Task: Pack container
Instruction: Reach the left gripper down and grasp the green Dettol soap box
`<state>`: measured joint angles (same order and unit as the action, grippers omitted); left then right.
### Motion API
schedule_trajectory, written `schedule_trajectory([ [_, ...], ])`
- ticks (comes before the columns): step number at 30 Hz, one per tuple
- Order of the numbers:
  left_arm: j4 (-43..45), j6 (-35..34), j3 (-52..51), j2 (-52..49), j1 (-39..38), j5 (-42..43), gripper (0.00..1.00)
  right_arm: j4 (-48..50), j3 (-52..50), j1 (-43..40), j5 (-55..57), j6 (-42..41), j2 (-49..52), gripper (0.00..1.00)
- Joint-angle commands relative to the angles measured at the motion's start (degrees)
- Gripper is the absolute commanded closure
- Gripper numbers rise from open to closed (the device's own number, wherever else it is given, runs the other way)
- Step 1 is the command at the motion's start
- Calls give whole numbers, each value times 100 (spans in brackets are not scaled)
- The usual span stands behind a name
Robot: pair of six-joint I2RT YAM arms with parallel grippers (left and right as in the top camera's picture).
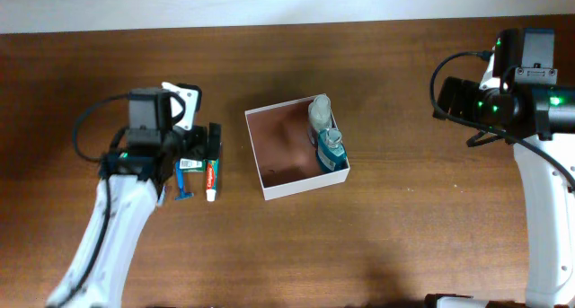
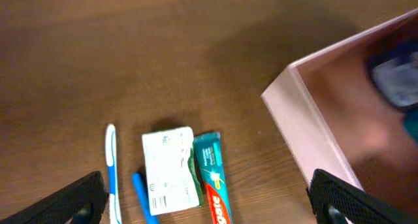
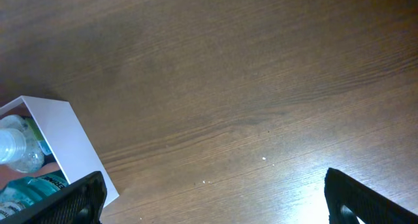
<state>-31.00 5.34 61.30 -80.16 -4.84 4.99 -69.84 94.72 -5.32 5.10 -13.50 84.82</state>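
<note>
The container (image 1: 280, 146), a shallow white-walled box with a pinkish-brown floor, sits mid-table. It holds a clear bottle (image 1: 320, 113) and a blue mouthwash bottle (image 1: 330, 152) along its right wall. To its left lie a toothpaste tube (image 1: 212, 179), a white box (image 2: 168, 170), a blue-and-white toothbrush (image 2: 111, 162) and a blue razor (image 1: 183, 186). My left gripper (image 1: 198, 151) is open and empty, hovering over these toiletries (image 2: 209, 209). My right gripper (image 1: 456, 97) is open and empty, well to the right of the container, over bare wood (image 3: 215, 204).
The container's left wall (image 2: 307, 126) is close to my left gripper's right finger. In the right wrist view the container's corner (image 3: 65, 139) sits by the left finger. A pale wall edge runs along the table's far side (image 1: 269, 7).
</note>
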Motion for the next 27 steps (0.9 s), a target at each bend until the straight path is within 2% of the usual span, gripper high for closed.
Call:
schedule_trajectory([
  [1, 291, -101, 72, -649, 70, -55, 2, 17, 44, -33, 28, -31, 9, 2],
  [4, 400, -122, 72, -1019, 168, -79, 7, 17, 44, -33, 28, -31, 9, 2],
  [7, 407, -389, 72, -1298, 328, -179, 7, 15, 44, -33, 28, -31, 9, 2],
  [18, 728, -378, 72, -2076, 566, -177, 7, 15, 44, -33, 28, -31, 9, 2],
  [27, 960, -245, 72, -2326, 566, -177, 7, 15, 44, -33, 28, -31, 9, 2],
])
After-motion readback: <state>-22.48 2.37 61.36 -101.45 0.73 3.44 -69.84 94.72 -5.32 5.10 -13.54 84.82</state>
